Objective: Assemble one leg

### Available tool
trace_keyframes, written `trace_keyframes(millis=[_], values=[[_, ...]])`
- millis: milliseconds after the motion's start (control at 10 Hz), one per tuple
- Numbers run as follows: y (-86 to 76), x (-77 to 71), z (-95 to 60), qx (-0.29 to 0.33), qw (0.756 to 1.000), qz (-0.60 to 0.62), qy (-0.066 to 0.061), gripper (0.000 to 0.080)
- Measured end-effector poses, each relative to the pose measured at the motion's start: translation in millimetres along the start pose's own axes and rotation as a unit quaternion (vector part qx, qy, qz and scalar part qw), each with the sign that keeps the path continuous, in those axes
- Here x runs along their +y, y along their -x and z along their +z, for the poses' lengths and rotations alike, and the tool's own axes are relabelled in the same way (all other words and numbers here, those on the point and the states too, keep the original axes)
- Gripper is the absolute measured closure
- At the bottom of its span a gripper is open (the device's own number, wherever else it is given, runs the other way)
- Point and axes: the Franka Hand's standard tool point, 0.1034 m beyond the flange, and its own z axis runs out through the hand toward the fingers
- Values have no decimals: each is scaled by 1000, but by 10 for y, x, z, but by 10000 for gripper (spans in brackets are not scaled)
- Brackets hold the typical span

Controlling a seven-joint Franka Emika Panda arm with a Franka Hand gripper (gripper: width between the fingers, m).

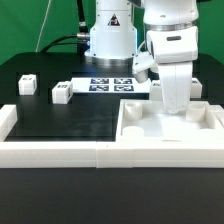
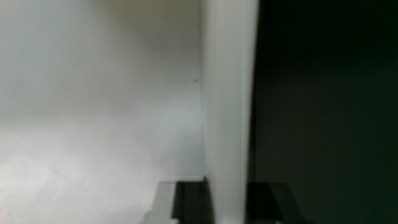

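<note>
Two legs, small white blocks with tags, lie at the exterior view's left: one [image 1: 28, 84] and another [image 1: 62, 93]. A third leg [image 1: 197, 85] shows just right of the arm. The large flat white panel [image 1: 150, 128] with recessed corners lies at the front right. My gripper [image 1: 170, 108] is lowered onto the panel's far edge. In the wrist view my gripper [image 2: 228, 203] has its dark fingers [image 2: 191, 203] on either side of a thin white edge of the panel [image 2: 228, 100], flush against it. No leg is held.
The marker board [image 1: 112, 85] lies at the middle back on the black table. A white rail [image 1: 60, 151] runs along the front and up the left side [image 1: 8, 120]. The panel sits against the rail's front right part.
</note>
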Motion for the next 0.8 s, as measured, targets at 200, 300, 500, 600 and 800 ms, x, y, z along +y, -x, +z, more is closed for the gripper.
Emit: trace_keyframes(millis=[200,300,500,600,800], values=[[8,20,-1,-1,1000,-17,7,735],[8,20,-2,-1,1000,-16,7,735],[10,19,0,-1,1000,-16,7,658],[10,19,0,-1,1000,-16,7,522],[11,19,0,-1,1000,-16,7,218]])
